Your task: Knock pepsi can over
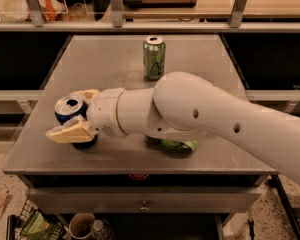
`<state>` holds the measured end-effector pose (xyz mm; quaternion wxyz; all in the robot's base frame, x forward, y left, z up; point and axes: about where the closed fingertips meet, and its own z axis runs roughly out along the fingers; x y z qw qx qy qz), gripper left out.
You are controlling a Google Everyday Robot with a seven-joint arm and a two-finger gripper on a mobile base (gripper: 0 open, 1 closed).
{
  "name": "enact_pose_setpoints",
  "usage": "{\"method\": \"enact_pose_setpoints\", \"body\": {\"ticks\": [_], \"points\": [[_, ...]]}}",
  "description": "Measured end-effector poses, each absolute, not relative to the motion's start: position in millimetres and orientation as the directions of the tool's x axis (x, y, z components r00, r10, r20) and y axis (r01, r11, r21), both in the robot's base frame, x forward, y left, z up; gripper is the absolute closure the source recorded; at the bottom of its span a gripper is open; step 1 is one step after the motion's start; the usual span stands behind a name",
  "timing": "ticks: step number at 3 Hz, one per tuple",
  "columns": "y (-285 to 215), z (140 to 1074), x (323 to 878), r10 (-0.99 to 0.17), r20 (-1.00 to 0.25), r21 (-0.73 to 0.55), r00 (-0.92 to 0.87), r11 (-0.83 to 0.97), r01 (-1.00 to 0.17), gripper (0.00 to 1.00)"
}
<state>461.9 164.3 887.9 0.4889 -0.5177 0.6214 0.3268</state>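
The pepsi can [69, 108], dark blue with a silver top, stands upright near the left front of the grey table [110, 64]. My gripper [65, 114] reaches in from the right on the white arm [190, 114] and sits at the can. It is open, with the tan near finger [70, 132] in front of the can and the far finger [88, 94] behind it. The can's lower body is partly hidden by the near finger.
A green can [154, 58] stands upright at the table's back middle. A green crumpled bag [179, 145] lies under my arm near the front edge. A railed shelf [155, 26] runs behind the table. A cup [81, 227] and clutter sit on the floor below.
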Motion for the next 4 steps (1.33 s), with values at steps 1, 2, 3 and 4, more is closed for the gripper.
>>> {"method": "enact_pose_setpoints", "body": {"ticks": [1, 2, 3, 4], "points": [[160.6, 897.9, 473.6, -0.347, -0.936, -0.146, 0.058, 0.235, -0.961, 0.64], [157.7, 925.3, 483.4, -0.392, -0.912, -0.214, 0.121, 0.203, -0.956, 0.88], [154.3, 976.6, 497.4, -0.490, -0.852, -0.282, 0.184, 0.132, -0.950, 1.00], [142.4, 993.3, 517.8, -0.617, -0.761, -0.308, 0.199, 0.073, -0.949, 1.00]]}}
